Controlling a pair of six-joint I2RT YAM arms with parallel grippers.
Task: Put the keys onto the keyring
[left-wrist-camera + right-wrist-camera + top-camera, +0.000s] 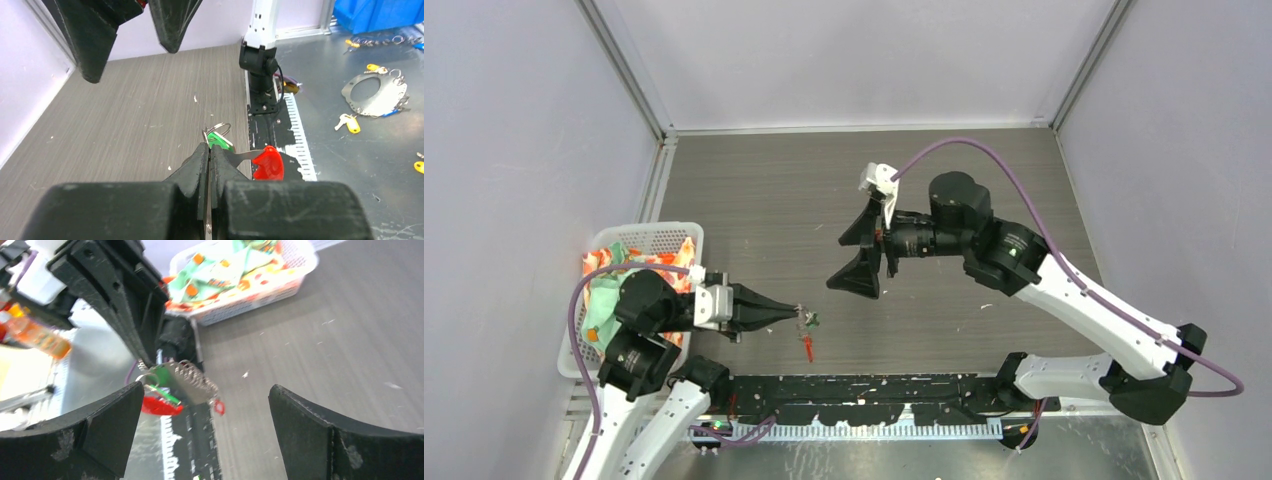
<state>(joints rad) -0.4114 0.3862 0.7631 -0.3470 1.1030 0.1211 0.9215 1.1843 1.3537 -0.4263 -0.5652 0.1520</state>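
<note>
L arm: left fingers (196,167) pressed together, pinching a thin metal strip of the keyring (218,129). They sit over the near-left part of the tabletop (764,190), just right of the basket (660,232).

The keyring's silver loop sticks out just past the fingertips. The red strip (268,164) curves off to the right of them in the left wrist view. In the top view it points toward the near edge.

The green key (220,140) lies against the loop and touches the fingertips. Cannot tell whether it is threaded on.

Right wrist view: a short chain (197,381) hangs from the bunch with a small red tag (218,407) at its end. Blurred, so no key resolved there. The bunch appears to be off the tabletop.

R arm: right fingers (861,273) spread wide and empty, pointing left toward the bunch. They are well apart from it, farther back and to the right.

The basket is white, holds orange-and-green cloth, and stands at the left edge.

On the bench beyond the near edge: a metal plate (396,94) hung with keys, and a yellow-tagged key (352,127) near it.
</note>
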